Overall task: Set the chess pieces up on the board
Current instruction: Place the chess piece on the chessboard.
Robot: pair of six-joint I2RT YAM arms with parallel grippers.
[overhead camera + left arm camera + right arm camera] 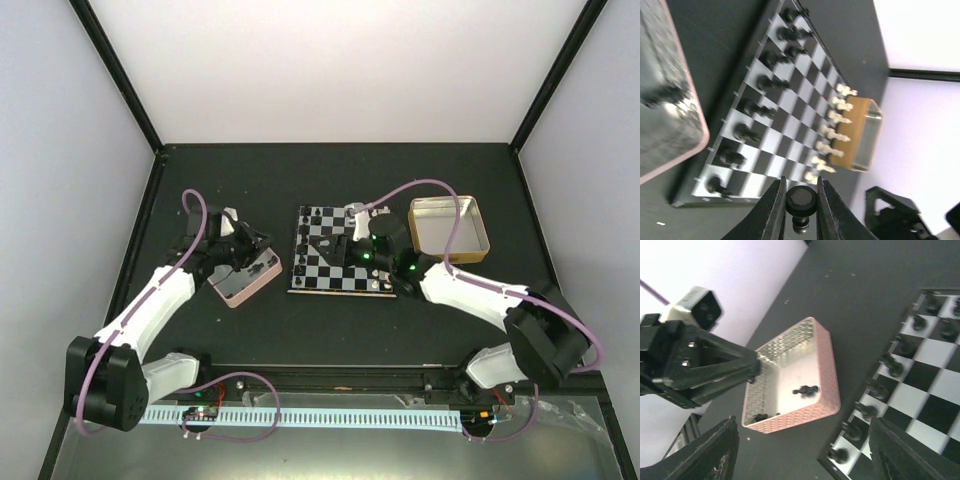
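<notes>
The board [322, 270] lies mid-table. Several black chess pieces [746, 133] stand along its left edge and pale ones [836, 135] along its right. Just off the board's near edge, my left gripper [801, 185] is shut on a black chess piece [801, 201], gripped by its round base; from above the left gripper [262, 244] hangs over the pink tin. The right gripper [803, 421] is wide open and holds nothing; in the top view the right gripper [342, 244] hovers over the board. Two black pieces [806, 389] lie in the pink tin.
The pink-rimmed tin [248, 278] sits left of the board, and a gold-rimmed tin [450, 228] sits to its right. Pale walls frame the black table. Purple cables loop from both arms.
</notes>
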